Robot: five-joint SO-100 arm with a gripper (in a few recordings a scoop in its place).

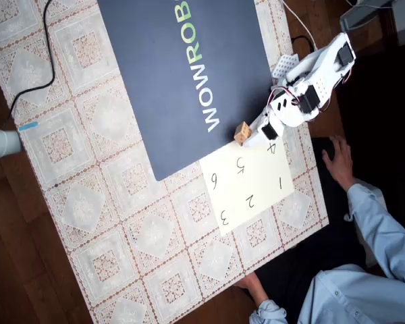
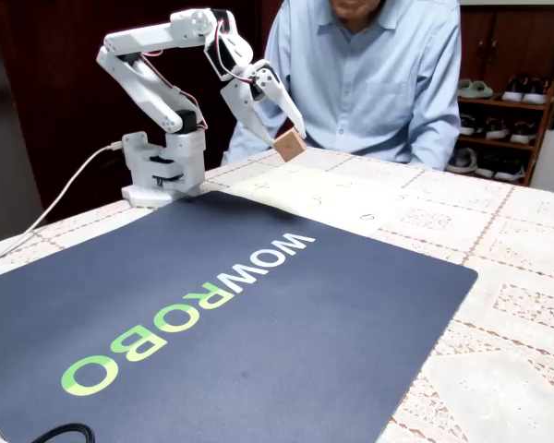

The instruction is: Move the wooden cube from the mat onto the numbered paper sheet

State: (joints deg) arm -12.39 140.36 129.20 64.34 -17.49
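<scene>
The white arm holds the wooden cube (image 1: 241,133) (image 2: 289,144) in the air, with the gripper (image 1: 248,136) (image 2: 287,142) shut on it. In the overhead view the cube hangs over the mat's (image 1: 182,74) edge, right at the top edge of the numbered paper sheet (image 1: 253,185). In the fixed view the cube floats well above the table, over the border between the navy mat (image 2: 212,314) and the cream sheet (image 2: 332,198). Digits 1 to 6 show on the sheet.
A person in a light blue shirt (image 2: 369,74) sits behind the sheet, one hand (image 1: 339,160) resting near the table edge. The arm's base (image 2: 162,166) stands beside the mat. A lace tablecloth (image 1: 108,223) covers the table; a black cable (image 1: 47,61) crosses it.
</scene>
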